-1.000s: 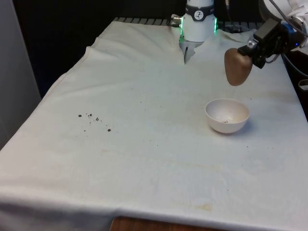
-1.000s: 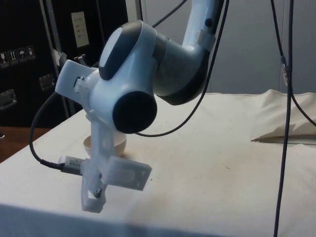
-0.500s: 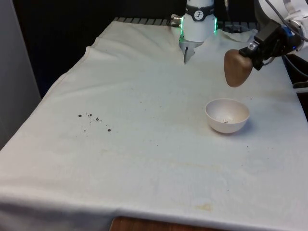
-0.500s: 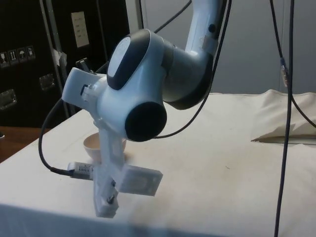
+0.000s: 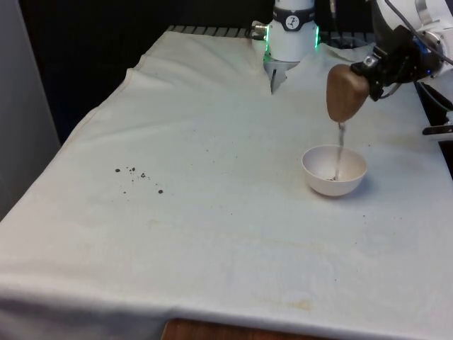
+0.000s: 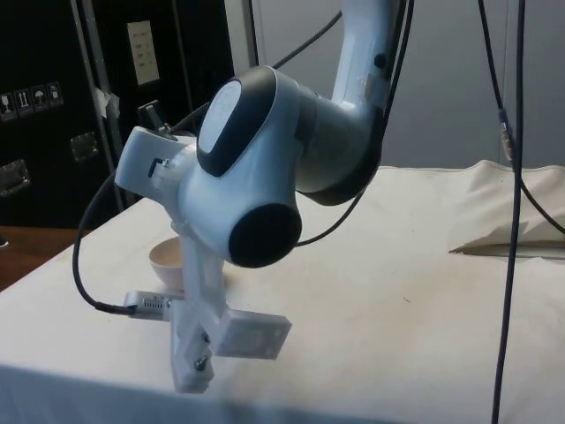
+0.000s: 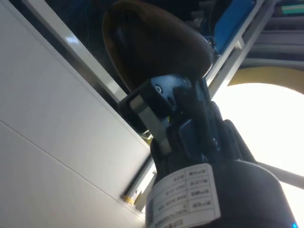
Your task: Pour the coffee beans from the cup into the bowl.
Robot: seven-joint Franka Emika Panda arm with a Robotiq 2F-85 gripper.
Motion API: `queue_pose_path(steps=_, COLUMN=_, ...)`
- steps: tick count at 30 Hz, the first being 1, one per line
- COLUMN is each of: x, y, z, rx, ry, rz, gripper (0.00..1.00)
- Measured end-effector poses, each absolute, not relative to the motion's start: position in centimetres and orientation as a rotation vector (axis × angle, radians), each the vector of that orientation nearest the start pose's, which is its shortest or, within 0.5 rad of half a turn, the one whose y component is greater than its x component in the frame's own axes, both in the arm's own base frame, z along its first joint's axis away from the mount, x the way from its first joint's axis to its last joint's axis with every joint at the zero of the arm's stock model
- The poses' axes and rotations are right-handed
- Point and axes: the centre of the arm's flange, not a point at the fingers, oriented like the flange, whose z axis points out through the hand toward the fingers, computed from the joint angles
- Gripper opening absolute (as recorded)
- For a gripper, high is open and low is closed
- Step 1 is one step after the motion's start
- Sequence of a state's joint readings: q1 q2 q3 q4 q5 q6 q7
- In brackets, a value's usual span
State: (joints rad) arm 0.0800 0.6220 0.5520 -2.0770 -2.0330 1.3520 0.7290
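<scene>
The black gripper (image 5: 369, 71) clamps the rim of a brown cup (image 5: 342, 96), its fingers (image 7: 164, 102) closed on the cup's edge, and holds it tipped mouth-down in the air on the front view's right, above the far side of the table. A thin stream of coffee beans (image 5: 339, 150) falls from the cup's lower lip straight into the white bowl (image 5: 333, 170), which sits on the white cloth (image 5: 212, 212) directly beneath the cup, well apart from it. A few dark beans lie on the bowl's inner floor where the stream lands. On the front view's left, well away from the bowl, a small scatter of spilled beans (image 5: 136, 177) lies on the cloth, and finer dark specks dot the cloth between that scatter and the bowl. In the side view the white arm (image 6: 265, 177) bends low over the table's near edge and hides most of the bowl (image 6: 168, 262), of which a curved piece of rim shows behind the arm's lower link. In the wrist view the cup (image 7: 152, 47) appears as a dark brown rounded body gripped at its edge by the fingers, its mouth turned away.
</scene>
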Motion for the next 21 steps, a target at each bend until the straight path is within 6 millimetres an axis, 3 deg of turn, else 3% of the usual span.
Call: queue_pose_path(steps=21, x=52.62, y=23.41, z=20.64, rx=1.169, ry=0.693, rz=0.473, gripper=0.0)
